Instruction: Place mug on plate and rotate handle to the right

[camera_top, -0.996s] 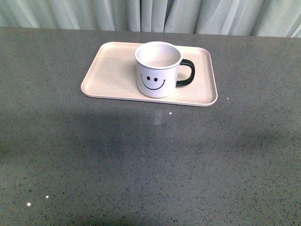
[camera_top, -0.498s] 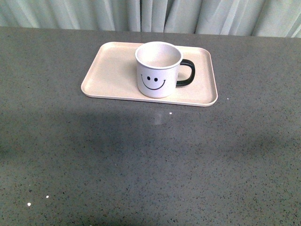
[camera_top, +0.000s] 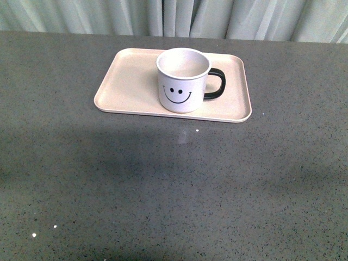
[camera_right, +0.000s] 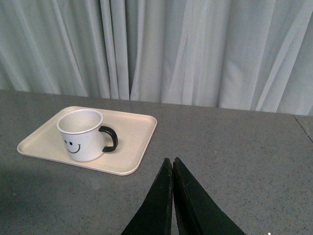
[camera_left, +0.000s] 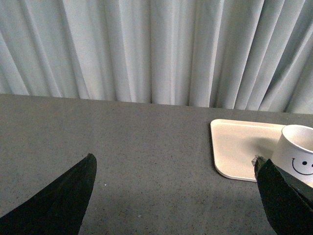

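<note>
The white mug (camera_top: 182, 81) with a black smiley face stands upright on the pale pinkish-beige plate (camera_top: 130, 81), its black handle (camera_top: 216, 84) pointing right. Neither gripper shows in the front view. In the left wrist view my left gripper (camera_left: 176, 169) is open and empty, wide apart over bare table, with the plate (camera_left: 239, 147) and the mug (camera_left: 298, 154) beyond one finger. In the right wrist view my right gripper (camera_right: 172, 161) is shut and empty, short of the plate (camera_right: 129, 142) and the mug (camera_right: 82, 134), whose handle (camera_right: 110, 138) faces it.
The grey speckled table (camera_top: 174, 185) spreads around the plate. Pale curtains (camera_top: 174, 16) hang along the table's far edge.
</note>
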Robot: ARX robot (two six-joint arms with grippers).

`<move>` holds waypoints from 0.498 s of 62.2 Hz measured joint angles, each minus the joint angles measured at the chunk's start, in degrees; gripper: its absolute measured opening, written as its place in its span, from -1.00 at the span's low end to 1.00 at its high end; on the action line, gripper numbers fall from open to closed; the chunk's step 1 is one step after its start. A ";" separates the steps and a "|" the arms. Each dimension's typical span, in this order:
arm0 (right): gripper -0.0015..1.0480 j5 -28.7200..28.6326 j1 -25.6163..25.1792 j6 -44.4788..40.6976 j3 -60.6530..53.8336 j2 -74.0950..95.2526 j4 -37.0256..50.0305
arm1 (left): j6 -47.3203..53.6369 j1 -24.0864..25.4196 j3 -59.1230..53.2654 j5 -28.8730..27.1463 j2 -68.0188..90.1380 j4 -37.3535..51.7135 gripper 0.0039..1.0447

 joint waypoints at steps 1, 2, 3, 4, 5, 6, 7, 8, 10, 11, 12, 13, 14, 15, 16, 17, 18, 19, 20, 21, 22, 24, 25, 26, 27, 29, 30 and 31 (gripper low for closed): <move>-0.97 0.00 0.00 0.00 0.00 -0.04 0.00 | 0.00 0.00 0.00 0.00 0.00 0.00 0.83; -0.97 -0.02 0.00 0.00 0.00 -0.07 0.00 | 0.00 0.00 0.00 0.00 0.00 0.00 0.83; -0.97 0.00 0.00 0.00 0.00 -0.09 0.00 | 0.00 0.00 0.00 0.00 0.00 0.00 0.83; -0.97 0.00 0.00 0.00 0.00 -0.09 0.00 | 0.00 0.00 0.00 0.00 0.00 0.00 0.83; -0.97 -0.02 0.00 0.00 0.00 -0.09 0.00 | 0.00 0.00 0.00 0.00 0.00 0.00 0.83; -0.97 0.00 0.00 0.00 0.00 -0.09 0.00 | 0.00 0.00 0.00 0.00 0.00 0.00 0.83; -0.97 0.00 0.00 -0.02 0.00 -0.11 0.00 | -0.02 0.00 0.00 0.00 0.00 0.00 0.83; -0.97 -0.02 0.00 -0.02 0.00 -0.11 0.00 | 0.00 0.00 0.00 0.00 0.00 0.00 0.83; -0.86 -0.02 0.00 -0.02 0.00 -0.13 0.00 | 0.00 0.00 0.00 0.00 0.00 0.00 0.83; -0.79 -0.02 0.00 -0.02 0.00 -0.13 0.00 | 0.00 0.00 0.00 0.00 0.00 0.00 0.83; -0.73 -0.02 0.00 -0.02 0.00 -0.13 0.00 | 0.00 0.00 0.00 0.00 0.00 0.00 0.83; -0.69 -0.02 0.00 -0.02 0.00 -0.13 0.00 | 0.00 0.00 0.00 0.00 0.00 0.00 0.83; -0.62 -0.02 0.00 -0.02 0.00 -0.13 0.00 | 0.00 0.00 0.00 0.00 0.00 0.00 0.83; -0.59 -0.02 0.00 -0.02 0.00 -0.13 0.00 | 0.00 0.00 0.00 0.00 0.00 0.00 0.83; -0.52 -0.02 0.00 -0.02 0.00 -0.13 0.00 | 0.00 0.00 0.00 0.00 0.00 0.00 0.83; -0.46 -0.02 0.00 -0.02 0.00 -0.13 0.00 | 0.00 0.00 0.00 0.00 0.00 0.00 0.83; -0.42 -0.02 0.00 -0.02 0.00 -0.13 0.00 | 0.00 0.00 0.00 0.00 0.00 0.00 0.83; -0.36 -0.02 0.00 -0.02 0.00 -0.13 0.00 | 0.00 0.00 0.00 0.00 0.00 0.00 0.83; -0.29 -0.02 0.00 -0.02 0.00 -0.13 0.00 | 0.00 0.00 0.00 0.00 0.00 0.00 0.83; -0.25 -0.02 0.00 -0.02 0.00 -0.13 0.00 | -0.02 0.00 0.00 0.00 0.00 0.00 0.83; -0.19 -0.02 0.00 -0.02 0.00 -0.13 0.00 | 0.00 0.00 0.00 0.00 0.00 0.00 0.83; -0.09 -0.02 0.00 -0.02 0.00 -0.13 0.00 | 0.00 0.00 0.00 0.00 0.00 0.00 0.83; -0.02 -0.02 0.00 -0.02 0.00 -0.13 0.00 | 0.00 0.00 0.00 0.00 0.00 0.00 0.83; 0.01 -0.02 0.00 -0.02 0.00 -0.13 0.00 | -0.02 0.00 0.00 0.00 0.00 0.00 0.83; 0.08 -0.02 0.00 -0.02 0.00 -0.13 0.00 | 0.00 0.00 0.00 0.00 0.00 0.00 0.83; 0.18 -0.02 0.00 -0.02 0.00 -0.13 0.00 | 0.00 0.00 0.00 0.00 0.00 0.00 0.83; 0.25 -0.02 0.00 -0.02 0.00 -0.13 0.00 | 0.00 0.00 0.00 0.00 0.00 0.00 0.83; 0.28 -0.02 0.00 -0.02 0.00 -0.13 0.00 | 0.00 0.00 0.00 0.00 0.00 0.00 0.83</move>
